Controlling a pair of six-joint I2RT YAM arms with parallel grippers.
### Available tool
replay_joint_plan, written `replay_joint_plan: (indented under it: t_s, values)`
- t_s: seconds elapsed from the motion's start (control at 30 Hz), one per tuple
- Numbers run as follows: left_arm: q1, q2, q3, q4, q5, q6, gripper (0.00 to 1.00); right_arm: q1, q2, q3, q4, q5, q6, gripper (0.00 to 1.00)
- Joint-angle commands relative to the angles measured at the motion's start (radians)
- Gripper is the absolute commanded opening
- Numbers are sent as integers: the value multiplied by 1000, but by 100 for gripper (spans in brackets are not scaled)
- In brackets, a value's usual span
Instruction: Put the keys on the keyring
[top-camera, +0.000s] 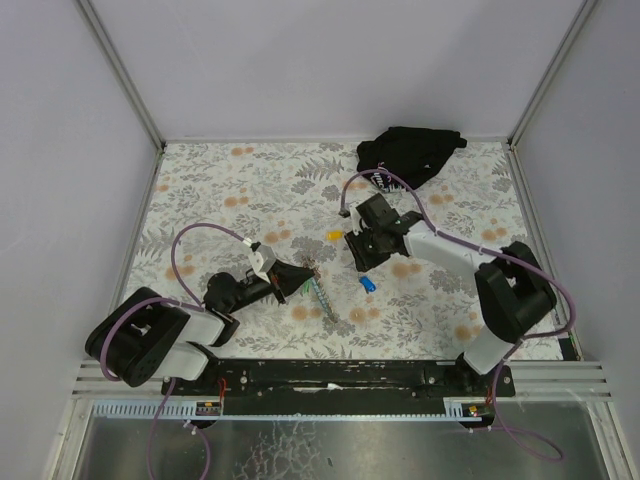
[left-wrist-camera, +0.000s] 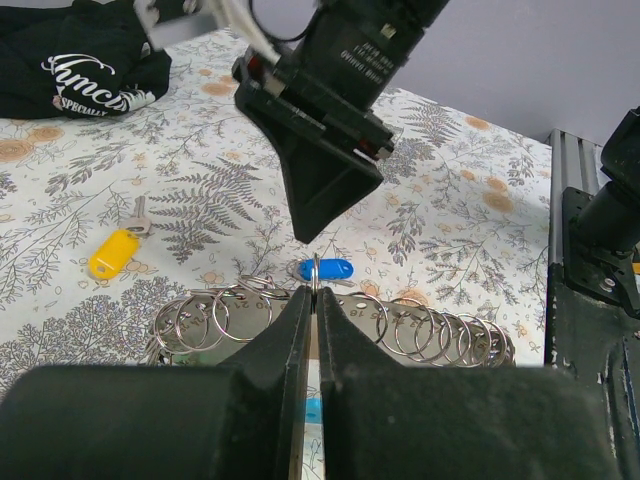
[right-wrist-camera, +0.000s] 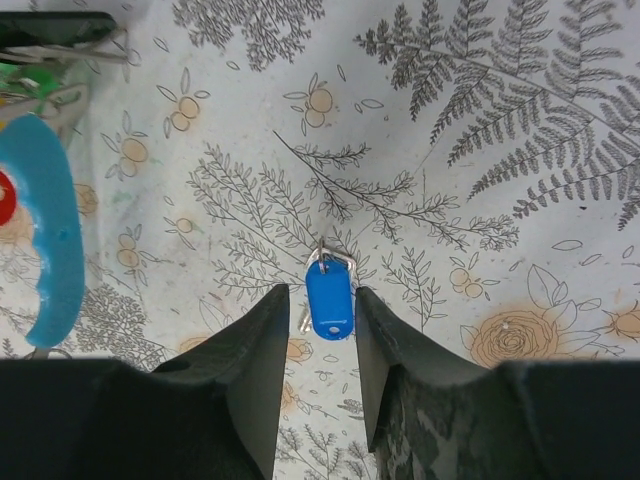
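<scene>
Currently clenched on the keyring (left-wrist-camera: 316, 268) with the left claw (left-wrist-camera: 312, 300), raised over the desk (right-wrist-camera: 500, 150). Released at the right claw (right-wrist-camera: 320, 292), hovering above the keys (right-wrist-camera: 330, 300) without touching; lying flat on the desk, blue tag up, near the keyring.

Blue-tagged keys (right-wrist-camera: 329, 300), silvery keyring (left-wrist-camera: 200, 320), yellow tag (left-wrist-camera: 112, 252), black cloth (top-camera: 405, 155), grey fern-and-orange-flower tablecloth (top-camera: 250, 190).
</scene>
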Motion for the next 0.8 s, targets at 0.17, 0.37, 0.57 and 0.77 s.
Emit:
replay_joint_plan:
  t_s: [0.17,0.37,0.57,0.77]
  values:
    - [5,-27,4,46,-34,32,1,12,151,184,-220,-21,-72,36]
    - [7,-23,7,44,-32,32,1,26,222,243,-241,-14,-78,33]
    - [8,-26,7,40,-31,32,1,33,276,281,-261,-20,-85,30]
    - [7,-24,8,41,-31,32,1,34,289,284,-266,-14,-87,24]
